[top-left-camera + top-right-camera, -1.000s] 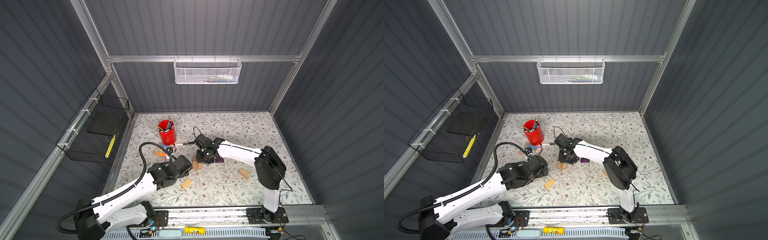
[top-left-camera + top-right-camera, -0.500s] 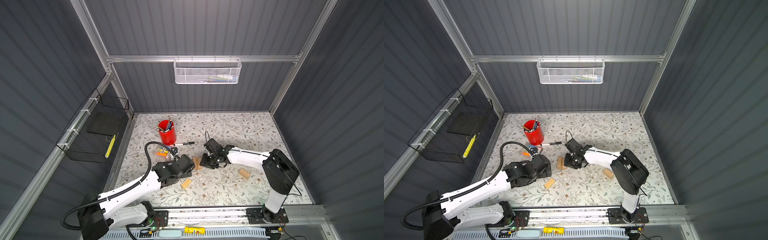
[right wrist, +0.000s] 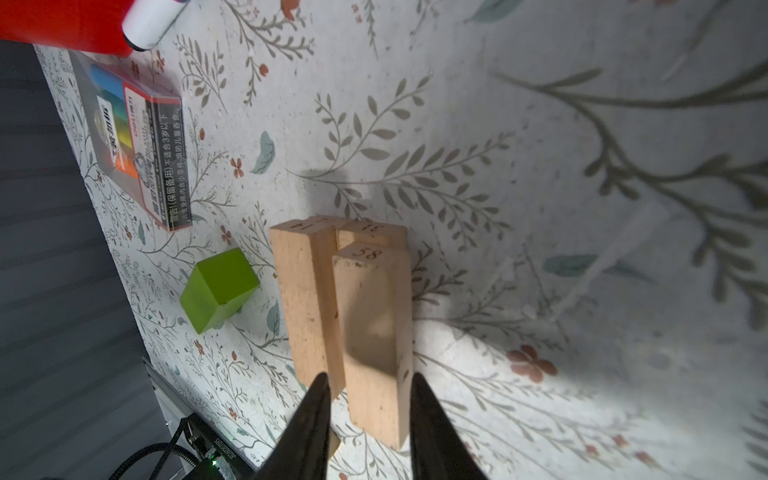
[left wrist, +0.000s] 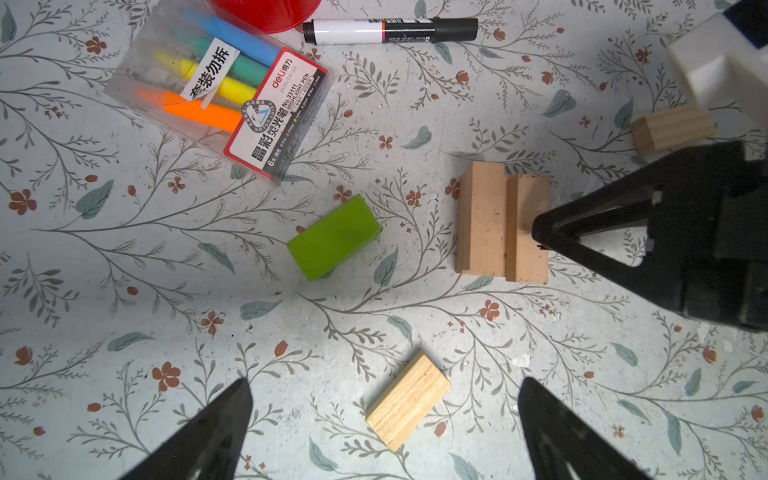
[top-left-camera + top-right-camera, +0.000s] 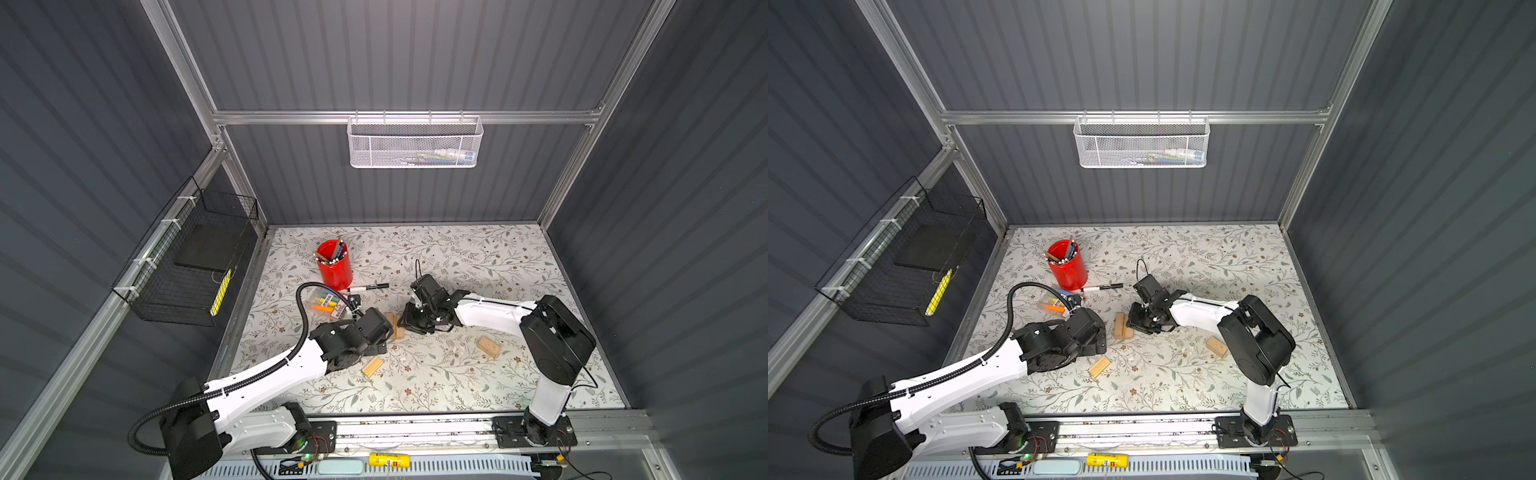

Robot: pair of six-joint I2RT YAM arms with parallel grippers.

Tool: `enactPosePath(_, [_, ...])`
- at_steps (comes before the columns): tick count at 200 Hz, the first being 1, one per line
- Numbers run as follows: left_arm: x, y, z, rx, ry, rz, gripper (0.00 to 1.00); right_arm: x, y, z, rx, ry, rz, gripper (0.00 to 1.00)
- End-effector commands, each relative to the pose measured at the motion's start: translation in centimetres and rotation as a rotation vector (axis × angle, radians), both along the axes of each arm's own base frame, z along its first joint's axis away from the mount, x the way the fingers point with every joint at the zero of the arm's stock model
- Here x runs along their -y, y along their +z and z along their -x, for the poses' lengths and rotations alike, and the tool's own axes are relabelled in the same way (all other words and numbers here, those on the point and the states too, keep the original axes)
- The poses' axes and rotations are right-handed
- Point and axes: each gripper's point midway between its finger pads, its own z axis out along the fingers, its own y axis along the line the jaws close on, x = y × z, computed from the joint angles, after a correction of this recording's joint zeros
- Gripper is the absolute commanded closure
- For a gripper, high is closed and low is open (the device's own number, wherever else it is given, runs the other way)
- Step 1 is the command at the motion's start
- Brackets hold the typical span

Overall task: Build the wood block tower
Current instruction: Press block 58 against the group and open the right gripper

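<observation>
floral desk (image 5: 457, 257): pale wood bricks (image 3: 307, 299) stand on edge near the red cup (image 5: 334, 272). right tool (image 3: 368, 376) is part open at the brick marked 58 (image 3: 374, 316); left tool (image 4: 384, 380) gapes empty. likely light, rigid, smooth; grip long flat faces.

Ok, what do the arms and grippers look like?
The left arm and right arm are white with black joints. The left gripper and right gripper have black, pointed fingers. A black corrugated hose follows the left arm; a thin black cable loops above the right wrist.

"58" on block (image 3: 376, 332); "deli" on packet (image 4: 216, 91)
</observation>
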Motion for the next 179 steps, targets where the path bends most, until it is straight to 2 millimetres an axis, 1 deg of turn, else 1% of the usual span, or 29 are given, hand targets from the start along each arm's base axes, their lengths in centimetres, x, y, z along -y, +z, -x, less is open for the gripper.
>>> enactPosePath(1, [0.6,1.0,-0.4,0.009,-0.012,0.019,0.00,0.3,-1.1,0.1,-0.025,-0.010,0.006,0.68])
enactPosePath(27, [0.5,1.0,-0.4,0.009,-0.009,0.017,0.00,0.3,-1.2,0.0,-0.028,-0.013,0.005,0.70])
enactPosePath(47, [0.4,1.0,-0.3,0.008,-0.009,0.017,0.00,0.0,-1.0,-0.1,-0.017,-0.008,-0.009,0.72])
enactPosePath(90, [0.3,0.9,-0.3,0.007,-0.009,0.011,0.00,-0.2,-1.4,-0.3,-0.023,-0.006,-0.013,0.75])
enactPosePath(179, [0.2,0.8,-0.3,0.005,-0.007,0.005,0.00,-0.6,-0.8,-1.1,0.014,-0.002,-0.027,0.77])
